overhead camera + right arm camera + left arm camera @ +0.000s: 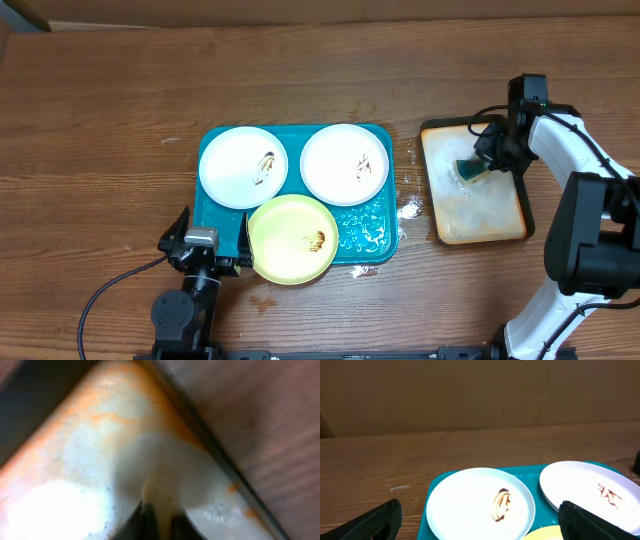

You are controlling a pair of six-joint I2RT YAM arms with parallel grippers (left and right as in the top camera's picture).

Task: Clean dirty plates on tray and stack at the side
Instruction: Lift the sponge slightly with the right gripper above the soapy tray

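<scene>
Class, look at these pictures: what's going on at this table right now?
The right gripper is shut at a teal sponge-like thing on the small tan tray. The left gripper hangs open near the teal tray, where two white plates and a yellow-green plate all show brown smears. None is stacked aside yet.

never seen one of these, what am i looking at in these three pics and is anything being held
Two robot arms work at a wooden table. One picture looks down from above; the other two come from a camera on each wrist. A teal tray holds two white plates and a yellow-green plate, all smeared brown. The left hand sits open near them. The right hand is shut over a tan tray, beside a teal sponge-like lump; whether it grips it is unclear.
</scene>
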